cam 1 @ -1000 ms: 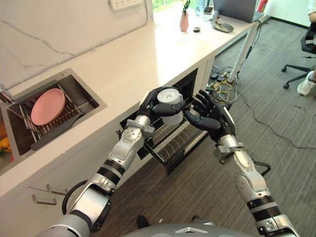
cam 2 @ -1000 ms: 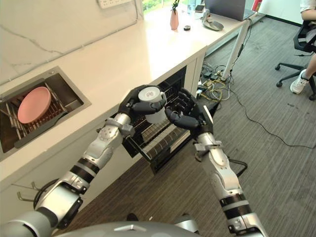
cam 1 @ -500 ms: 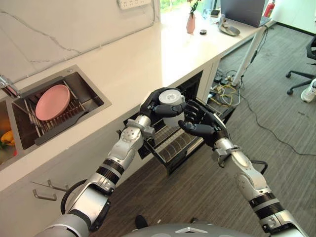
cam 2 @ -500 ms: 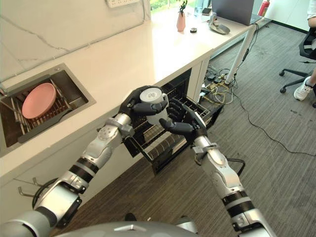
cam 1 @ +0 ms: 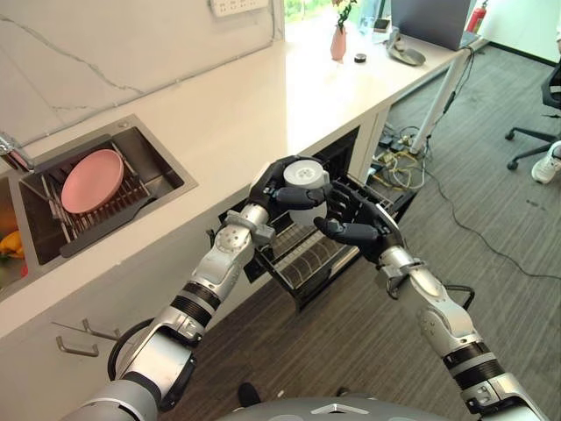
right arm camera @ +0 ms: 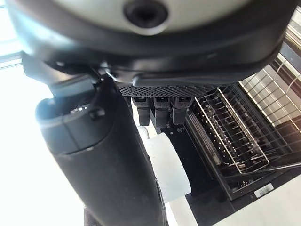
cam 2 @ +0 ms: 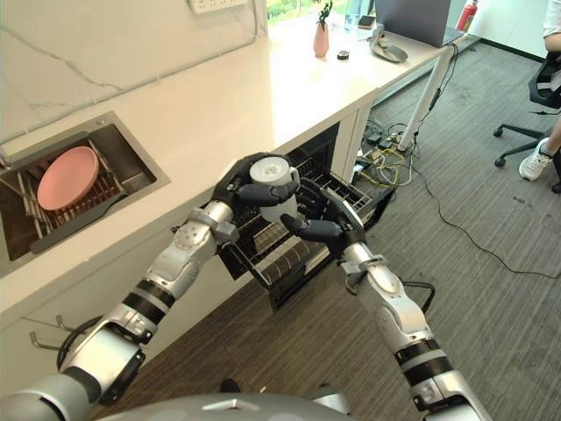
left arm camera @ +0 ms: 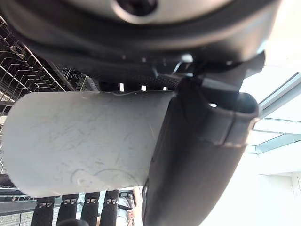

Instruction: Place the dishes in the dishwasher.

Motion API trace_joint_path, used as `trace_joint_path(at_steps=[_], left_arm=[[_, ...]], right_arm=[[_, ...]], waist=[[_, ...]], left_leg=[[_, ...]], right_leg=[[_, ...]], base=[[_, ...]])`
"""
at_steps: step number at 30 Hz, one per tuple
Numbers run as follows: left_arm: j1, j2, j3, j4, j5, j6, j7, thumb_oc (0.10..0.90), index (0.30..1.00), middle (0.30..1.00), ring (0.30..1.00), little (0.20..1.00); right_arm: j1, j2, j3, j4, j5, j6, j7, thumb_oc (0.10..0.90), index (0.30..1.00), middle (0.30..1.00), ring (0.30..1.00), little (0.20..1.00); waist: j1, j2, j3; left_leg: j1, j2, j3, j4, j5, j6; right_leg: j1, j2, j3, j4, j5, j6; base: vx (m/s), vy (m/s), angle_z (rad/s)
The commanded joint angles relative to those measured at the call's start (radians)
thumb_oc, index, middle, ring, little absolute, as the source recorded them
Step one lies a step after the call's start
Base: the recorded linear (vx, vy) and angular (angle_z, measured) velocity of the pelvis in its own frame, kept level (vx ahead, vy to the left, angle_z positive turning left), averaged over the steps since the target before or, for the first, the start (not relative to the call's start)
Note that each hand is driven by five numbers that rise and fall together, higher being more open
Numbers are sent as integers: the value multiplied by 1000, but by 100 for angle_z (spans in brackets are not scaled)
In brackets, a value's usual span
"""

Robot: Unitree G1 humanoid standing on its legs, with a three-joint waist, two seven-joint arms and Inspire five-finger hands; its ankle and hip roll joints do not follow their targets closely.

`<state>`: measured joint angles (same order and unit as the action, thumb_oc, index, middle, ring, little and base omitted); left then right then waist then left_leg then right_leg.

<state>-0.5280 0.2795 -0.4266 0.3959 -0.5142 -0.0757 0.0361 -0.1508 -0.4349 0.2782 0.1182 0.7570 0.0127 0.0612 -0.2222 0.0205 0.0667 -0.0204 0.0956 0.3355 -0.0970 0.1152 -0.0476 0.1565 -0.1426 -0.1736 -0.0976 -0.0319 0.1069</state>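
My left hand (cam 1: 270, 188) is shut on a white cup (cam 1: 302, 174), held upside down in the air above the dishwasher's pulled-out wire rack (cam 1: 308, 260). In the left wrist view the cup (left arm camera: 84, 141) lies across the palm with the thumb (left arm camera: 197, 155) wrapped over it. My right hand (cam 1: 366, 230) is open right beside the cup, thumb in front of its lower part and fingers spread behind it. The cup (right arm camera: 167, 167) shows between its thumb and fingers in the right wrist view. I cannot tell whether they touch. A pink plate (cam 1: 91, 181) stands in the sink's drying rack.
The sink (cam 1: 158, 153) is set into the white counter (cam 1: 254, 96) at the left. A pink vase (cam 1: 338, 42) and small items stand at the counter's far end. Cables (cam 1: 399, 162) lie on the carpet by a desk leg. An office chair (cam 1: 536, 132) stands far right.
My right hand has moved left and closed in on the cup, its thumb now in front of the cup's lower part. The left hand keeps the cup in place. The camera shifted slightly.
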Motion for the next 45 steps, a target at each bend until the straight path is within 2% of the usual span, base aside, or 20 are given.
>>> trace_joint_path(at_steps=[1, 6, 12, 13, 14, 15, 16, 19, 21, 22, 33, 41, 45], left_arm=[[-184, -17, -18, 3, -5, -79, -20, 400, 300, 300, 300, 300], [-172, -25, -28, 4, -23, -68, -33, 400, 300, 300, 300, 300], [-174, -23, -46, 0, -23, -60, -48, 400, 300, 300, 300, 300], [-176, -23, -48, 0, -21, -59, -47, 400, 300, 300, 300, 300], [-175, -24, -47, -2, -21, -60, -45, 400, 300, 300, 300, 300], [-174, -25, -46, -1, -24, -60, -44, 400, 300, 300, 300, 300], [-175, -27, -46, 1, -25, -61, -41, 400, 300, 300, 300, 300], [-176, -27, -47, 6, -31, -59, -43, 400, 300, 300, 300, 300], [-175, -23, -48, -1, -29, -59, -51, 400, 300, 300, 300, 300], [-173, -22, -49, -8, -28, -58, -55, 400, 300, 300, 300, 300], [-163, -31, -45, -14, -58, -53, -60, 400, 300, 300, 300, 300], [-133, -40, -24, -24, -45, -66, -10, 400, 300, 300, 300, 300], [-124, -44, -18, -30, -38, -72, 18, 400, 300, 300, 300, 300]], right_arm=[[-195, 48, -21, 0, 36, -86, -3, 800, 900, 900, 900, 900], [-230, 74, -22, 49, 43, -90, -32, 800, 900, 900, 900, 900], [-269, 60, -10, 81, 43, -81, -42, 800, 900, 900, 900, 900], [-276, 58, -9, 83, 40, -79, -46, 584, 575, 575, 575, 575], [-281, 56, -9, 84, 38, -79, -47, 579, 568, 568, 568, 568], [-287, 53, -10, 89, 34, -78, -48, 662, 693, 693, 693, 693], [-291, 51, -9, 94, 33, -77, -49, 800, 900, 900, 900, 900], [-299, 48, -3, 102, 32, -71, -45, 800, 900, 900, 900, 900], [-296, 41, 0, 103, 27, -67, -37, 513, 469, 469, 469, 469], [-293, 39, 0, 101, 25, -65, -33, 400, 300, 300, 300, 300], [-275, 65, -10, 93, 31, -72, -35, 400, 300, 300, 300, 300], [-233, 175, -101, 35, -47, -171, -172, 400, 300, 300, 300, 300], [-216, 199, -116, 12, -76, -194, -224, 400, 300, 300, 300, 300]], waist=[[41, -4, -56], [46, -5, -55], [54, -8, -55], [54, -9, -55], [55, -9, -54], [56, -9, -54], [57, -10, -54], [58, -10, -52], [59, -11, -52], [59, -11, -52], [57, -11, -52], [46, 1, -50], [43, 5, -50]], left_leg=[[123, 94, 30, 10, -85, -108], [126, 95, 30, 10, -88, -108], [127, 96, 28, 10, -87, -109], [126, 96, 26, 10, -87, -109], [126, 95, 26, 10, -87, -109], [126, 95, 24, 10, -88, -109], [125, 95, 24, 10, -88, -109], [123, 95, 21, 10, -87, -109], [123, 94, 20, 10, -88, -109], [123, 94, 18, 10, -89, -108], [126, 93, 18, 10, -92, -107], [134, 89, 19, 10, -99, -101], [136, 88, 19, 10, -101, -100]], right_leg=[[-71, -54, -13, 10, 44, 84], [-69, -52, -12, 10, 41, 83], [-67, -52, -15, 10, 40, 81], [-67, -52, -16, 10, 40, 80], [-67, -51, -17, 10, 40, 81], [-67, -51, -16, 10, 39, 81], [-67, -52, -18, 10, 39, 81], [-68, -51, -21, 10, 40, 81], [-67, -51, -21, 10, 40, 81], [-66, -51, -20, 10, 40, 81], [-66, -53, -19, 10, 39, 80], [-63, -57, -17, 10, 39, 82], [-63, -58, -19, 10, 39, 82]], base=[[0, 0, 0], [0, 0, 0], [2, -2, 1], [0, 0, 0], [0, 0, 0], [0, 0, 0], [0, 0, 0], [0, 0, 0], [0, 0, 0], [0, 0, 0], [0, 0, 0], [0, 0, 0], [0, 0, 0]])
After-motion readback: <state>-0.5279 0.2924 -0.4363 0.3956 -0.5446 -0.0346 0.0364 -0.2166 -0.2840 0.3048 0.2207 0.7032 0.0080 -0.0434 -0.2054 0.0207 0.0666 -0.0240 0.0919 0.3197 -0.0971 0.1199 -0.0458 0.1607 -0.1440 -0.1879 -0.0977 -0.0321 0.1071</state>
